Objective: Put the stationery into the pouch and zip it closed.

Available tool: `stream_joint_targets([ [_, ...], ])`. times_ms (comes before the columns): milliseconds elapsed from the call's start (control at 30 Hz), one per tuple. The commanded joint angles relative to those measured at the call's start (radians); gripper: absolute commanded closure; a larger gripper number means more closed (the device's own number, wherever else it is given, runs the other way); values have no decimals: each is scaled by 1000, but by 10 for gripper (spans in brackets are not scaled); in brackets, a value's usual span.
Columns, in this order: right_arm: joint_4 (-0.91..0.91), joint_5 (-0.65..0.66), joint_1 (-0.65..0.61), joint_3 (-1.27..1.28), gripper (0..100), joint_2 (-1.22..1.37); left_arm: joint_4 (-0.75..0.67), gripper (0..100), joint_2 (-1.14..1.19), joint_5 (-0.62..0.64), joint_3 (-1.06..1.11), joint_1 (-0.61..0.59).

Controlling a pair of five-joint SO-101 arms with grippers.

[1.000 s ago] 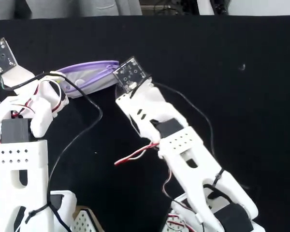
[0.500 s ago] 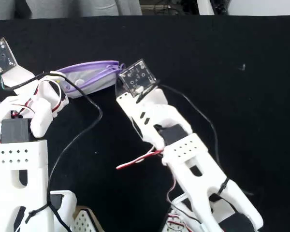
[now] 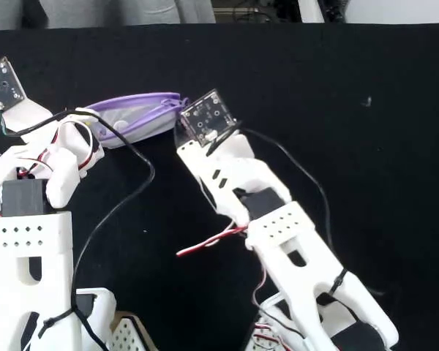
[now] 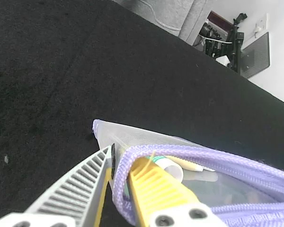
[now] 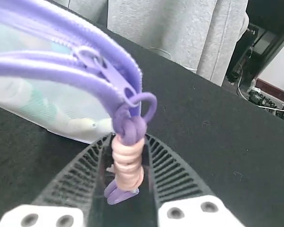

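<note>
Pouch [image 3: 132, 117] lies near the far left corner of the table [image 3: 314, 110], its long axis parallel to the far edge. The left gripper [image 4: 120, 165] is clamped on its wall at one end. At the opposite end the right gripper [image 5: 128, 142] is closed on the zip pull [image 5: 128, 161], so any zip travel likely follows that axis.

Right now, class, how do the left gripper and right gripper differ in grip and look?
The left gripper clamps the pouch by its purple rim; the right gripper pinches the zip's pull cord. The left gripper has one yellow and one pale finger; the right gripper's are both dark. Both are shut on the same pouch.
</note>
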Motion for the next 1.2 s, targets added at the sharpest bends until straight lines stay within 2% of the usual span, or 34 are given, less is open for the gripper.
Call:
stream_joint_targets([
  [0, 8, -5, 0, -8, 987, -41, -8, 971, 8, -6, 4, -16],
  [133, 25, -5, 2, -18, 987, -45, -8, 971, 8, -6, 4, -16],
  [300, 203, -12, 2, -148, 987, -39, -8, 958, 6, -11, -7, -16],
  [467, 226, -12, 2, -170, 987, -39, 44, 820, 6, -9, -54, -16],
  [533, 226, -12, 2, -173, 987, -44, 83, 798, 6, -8, -93, -16],
  [900, 374, -14, -3, -352, 987, -38, 238, 794, 6, -11, -366, -16],
  [1167, 393, -48, -5, -437, 987, -36, 364, 794, 6, -11, -619, -16],
])
